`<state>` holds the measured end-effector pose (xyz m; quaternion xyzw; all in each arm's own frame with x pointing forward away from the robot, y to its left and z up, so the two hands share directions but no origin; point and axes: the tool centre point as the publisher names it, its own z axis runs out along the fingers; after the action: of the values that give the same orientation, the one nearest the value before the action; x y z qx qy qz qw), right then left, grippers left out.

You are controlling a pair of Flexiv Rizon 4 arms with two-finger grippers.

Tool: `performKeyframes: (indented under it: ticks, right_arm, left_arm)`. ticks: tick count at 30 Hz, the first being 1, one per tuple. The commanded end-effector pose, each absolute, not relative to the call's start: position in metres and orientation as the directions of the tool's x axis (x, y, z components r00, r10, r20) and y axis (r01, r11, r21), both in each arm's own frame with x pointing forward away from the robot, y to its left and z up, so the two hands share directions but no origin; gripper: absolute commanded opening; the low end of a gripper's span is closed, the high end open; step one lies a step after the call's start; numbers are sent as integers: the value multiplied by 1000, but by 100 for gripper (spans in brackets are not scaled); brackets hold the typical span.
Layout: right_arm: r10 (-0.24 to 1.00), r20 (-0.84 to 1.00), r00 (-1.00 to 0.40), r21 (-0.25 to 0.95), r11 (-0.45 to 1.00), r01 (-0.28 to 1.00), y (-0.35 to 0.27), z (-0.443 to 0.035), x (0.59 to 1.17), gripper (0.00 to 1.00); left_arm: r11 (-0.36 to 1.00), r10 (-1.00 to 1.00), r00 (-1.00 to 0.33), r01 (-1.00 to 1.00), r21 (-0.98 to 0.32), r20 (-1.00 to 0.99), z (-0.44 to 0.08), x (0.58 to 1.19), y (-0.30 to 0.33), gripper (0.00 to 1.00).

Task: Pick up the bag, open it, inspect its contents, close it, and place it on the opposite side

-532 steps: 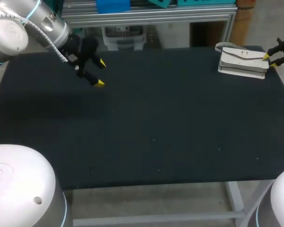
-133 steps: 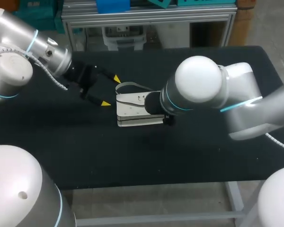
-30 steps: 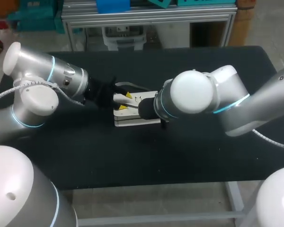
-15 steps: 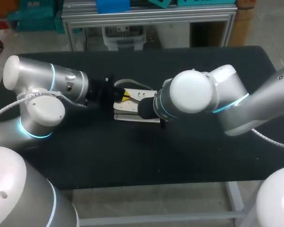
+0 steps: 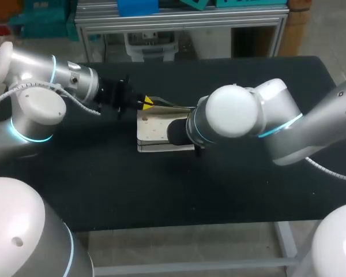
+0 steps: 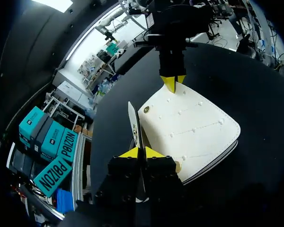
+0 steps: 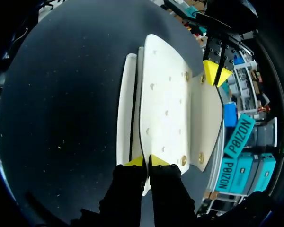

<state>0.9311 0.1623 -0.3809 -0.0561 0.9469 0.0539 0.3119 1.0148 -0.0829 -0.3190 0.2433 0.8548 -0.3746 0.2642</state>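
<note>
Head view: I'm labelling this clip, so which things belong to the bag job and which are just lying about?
Job: bag; its flap, with the left gripper shut on it; right gripper, shut on the bag's edge.
Background: the black table under it.

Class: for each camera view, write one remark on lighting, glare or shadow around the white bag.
Head view: the right arm's shell glares white and blocks part of the bag, pale against the dark table. Left wrist view: even light; the flap sits edge-on in the left pincer. Right wrist view: the bag glares bright at the right pincer, little shadow.
</note>
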Motion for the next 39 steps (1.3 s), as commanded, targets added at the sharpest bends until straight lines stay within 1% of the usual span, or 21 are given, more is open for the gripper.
performKeyframes:
  ticks: [1,4,8,9,11,12,13,22,26,33,39]
  right_arm:
    - [-72,-601,-796,69,988,-141,161,-383,930,0]
    - [-72,-601,-796,69,988,-141,161,-383,930,0]
    - [-72,-601,-796,69,988,-141,161,-383,930,0]
    - [-72,-601,-796,69,988,-141,161,-383,930,0]
    - [-72,-601,-796,69,988,-141,161,-383,930,0]
    - [-72,-601,-796,69,988,-141,161,-383,930,0]
    - [-72,-601,-796,69,988,-141,161,-383,930,0]
    - [-72,-601,-796,69,988,-141,161,-383,930,0]
    - [-72,-601,-796,69,988,-141,161,-383,930,0]
    - [-72,-601,-796,69,988,-141,161,-383,930,0]
    - [-72,-601,-796,69,988,-141,161,-383,930,0]
  left_arm:
    - [611,286,-781,595,-523,-555,-315,1027,-77,0]
    - [611,290,-806,571,-548,-517,-316,1030,-74,0]
    - [612,316,-800,583,-534,-511,-321,1028,-75,0]
    - [613,324,-799,585,-531,-507,-323,1027,-76,5]
    - [612,333,-798,588,-528,-503,-328,1024,-78,33]
    - [612,340,-798,590,-527,-498,-330,1022,-79,43]
    - [611,342,-797,591,-527,-498,-332,1021,-79,47]
    - [600,343,-799,591,-539,-494,-343,1015,-88,47]
    - [619,340,-795,591,-517,-502,-346,1022,-98,47]
    - [663,305,-831,536,-523,-466,-347,1043,-105,42]
    - [697,305,-856,499,-515,-417,-352,1054,-107,41]
